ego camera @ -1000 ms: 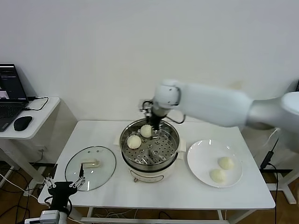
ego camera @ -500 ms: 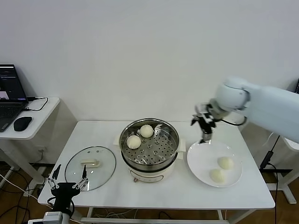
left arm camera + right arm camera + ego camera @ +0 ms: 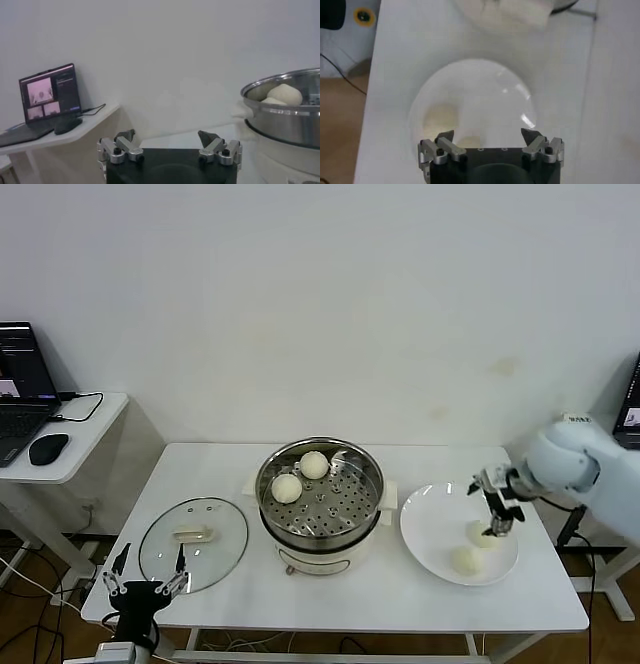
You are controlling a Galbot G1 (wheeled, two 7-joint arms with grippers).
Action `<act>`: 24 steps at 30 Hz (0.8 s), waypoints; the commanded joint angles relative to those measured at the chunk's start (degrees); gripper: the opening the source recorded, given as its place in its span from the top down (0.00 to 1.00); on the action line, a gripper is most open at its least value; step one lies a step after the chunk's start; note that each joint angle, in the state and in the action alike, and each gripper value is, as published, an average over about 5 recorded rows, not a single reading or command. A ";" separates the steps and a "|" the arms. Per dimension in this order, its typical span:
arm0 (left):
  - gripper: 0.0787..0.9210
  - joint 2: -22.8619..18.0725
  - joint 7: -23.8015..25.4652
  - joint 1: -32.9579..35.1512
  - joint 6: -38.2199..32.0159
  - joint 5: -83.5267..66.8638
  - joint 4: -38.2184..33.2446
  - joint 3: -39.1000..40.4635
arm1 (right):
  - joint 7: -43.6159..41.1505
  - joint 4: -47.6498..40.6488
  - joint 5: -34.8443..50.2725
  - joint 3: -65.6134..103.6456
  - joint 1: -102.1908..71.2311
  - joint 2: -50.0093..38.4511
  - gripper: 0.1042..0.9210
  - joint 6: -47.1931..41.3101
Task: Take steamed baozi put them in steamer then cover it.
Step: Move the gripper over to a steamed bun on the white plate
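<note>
While over plate (image 3: 430,529): empty right gripper (image 3: 497,504)

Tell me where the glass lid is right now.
In the head view the cover lies flat on the table, on the robot's left of the steamer, just beyond the open left gripper at the table's front edge.

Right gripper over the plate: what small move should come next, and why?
Probably lower the right gripper, jaws open and empty, onto the nearer baozi on the plate and close. Two baozi lie in the steamer, two on the plate, and the cover is off. The left gripper waits by the table's front left edge.
</note>
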 commanded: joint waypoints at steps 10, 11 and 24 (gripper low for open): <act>0.12 -0.51 0.04 0.81 0.05 0.22 0.22 -0.92 | 1.20 -4.96 -5.78 14.33 -20.23 3.64 0.12 1.13; 0.12 -0.54 0.04 0.85 0.04 0.22 0.25 -0.96 | 1.27 -5.31 -5.76 13.99 -20.02 4.00 0.12 1.09; 0.12 -0.75 0.03 0.76 -0.01 0.18 0.57 -1.11 | 1.79 -8.01 -5.46 11.78 -18.74 6.94 0.12 0.77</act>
